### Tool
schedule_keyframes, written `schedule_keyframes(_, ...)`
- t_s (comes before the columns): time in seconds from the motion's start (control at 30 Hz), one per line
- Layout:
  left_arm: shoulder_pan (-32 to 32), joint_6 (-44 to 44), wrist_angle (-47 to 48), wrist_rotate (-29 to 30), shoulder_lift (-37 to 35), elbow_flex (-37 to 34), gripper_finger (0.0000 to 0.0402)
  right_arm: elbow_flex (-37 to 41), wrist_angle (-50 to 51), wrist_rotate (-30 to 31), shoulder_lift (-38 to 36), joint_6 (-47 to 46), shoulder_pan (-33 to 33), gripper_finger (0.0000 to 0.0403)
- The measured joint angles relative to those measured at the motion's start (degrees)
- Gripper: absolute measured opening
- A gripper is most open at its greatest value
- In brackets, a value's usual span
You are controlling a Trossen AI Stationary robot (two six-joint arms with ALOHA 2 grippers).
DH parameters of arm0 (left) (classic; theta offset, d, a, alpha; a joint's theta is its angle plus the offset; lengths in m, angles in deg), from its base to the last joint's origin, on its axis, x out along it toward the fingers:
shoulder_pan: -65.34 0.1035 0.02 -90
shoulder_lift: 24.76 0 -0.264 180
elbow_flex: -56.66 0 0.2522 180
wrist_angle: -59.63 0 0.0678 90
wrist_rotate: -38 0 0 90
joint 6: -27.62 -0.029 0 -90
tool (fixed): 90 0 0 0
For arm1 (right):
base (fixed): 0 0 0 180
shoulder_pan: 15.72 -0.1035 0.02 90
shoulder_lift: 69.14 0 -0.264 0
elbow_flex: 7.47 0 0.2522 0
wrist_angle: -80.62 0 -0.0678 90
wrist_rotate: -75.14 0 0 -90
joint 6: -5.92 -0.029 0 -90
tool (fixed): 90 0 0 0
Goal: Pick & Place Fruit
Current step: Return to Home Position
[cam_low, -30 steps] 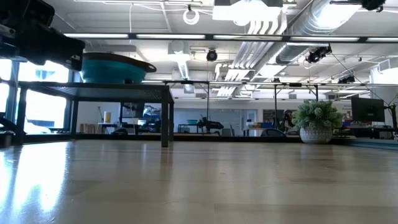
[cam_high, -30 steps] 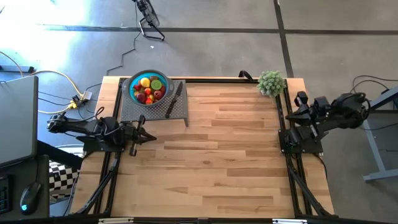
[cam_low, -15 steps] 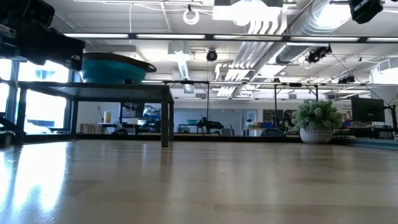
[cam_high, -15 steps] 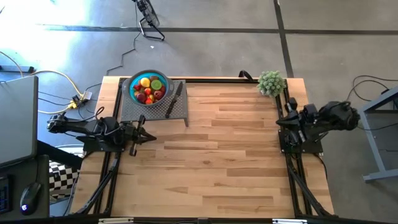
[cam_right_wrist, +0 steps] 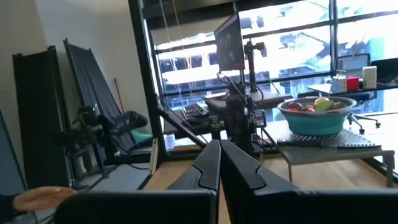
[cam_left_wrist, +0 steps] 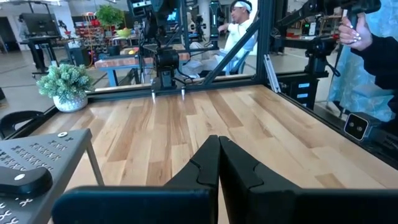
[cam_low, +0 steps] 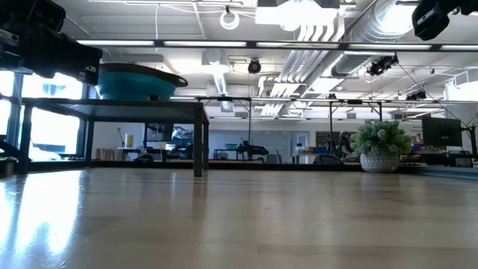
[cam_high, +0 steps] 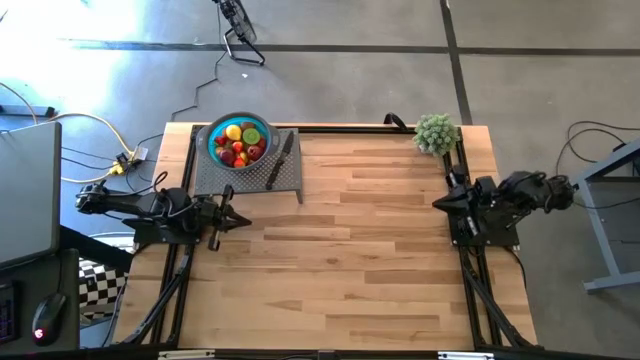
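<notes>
Teal bowl (cam_high: 211, 143) holds fruit (cam_high: 238, 148); L gripper (cam_high: 245, 219), R gripper (cam_high: 437, 203) closed.

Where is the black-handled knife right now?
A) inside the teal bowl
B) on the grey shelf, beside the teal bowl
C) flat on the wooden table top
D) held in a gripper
B: the high view shows the knife lying on the grey shelf, just beside the teal bowl.
</notes>
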Motion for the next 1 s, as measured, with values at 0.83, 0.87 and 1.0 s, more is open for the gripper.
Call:
schedule_keyframes(0.83,0.0,0.0,0.0,0.0,0.0,0.0,0.0000,17.1,-10.9,-7.7,0.0,-6.1,7.5,0.0002)
schedule_keyframes(0.87,0.0,0.0,0.0,0.0,0.0,0.0,0.0000,17.8,-12.1,-9.1,0.0,-6.1,8.0,0.0002)
schedule_keyframes(1.0,0.0,0.0,0.0,0.0,0.0,0.0,0.0000,19.7,-14.1,-12.8,0.0,-6.3,10.7,0.0002)
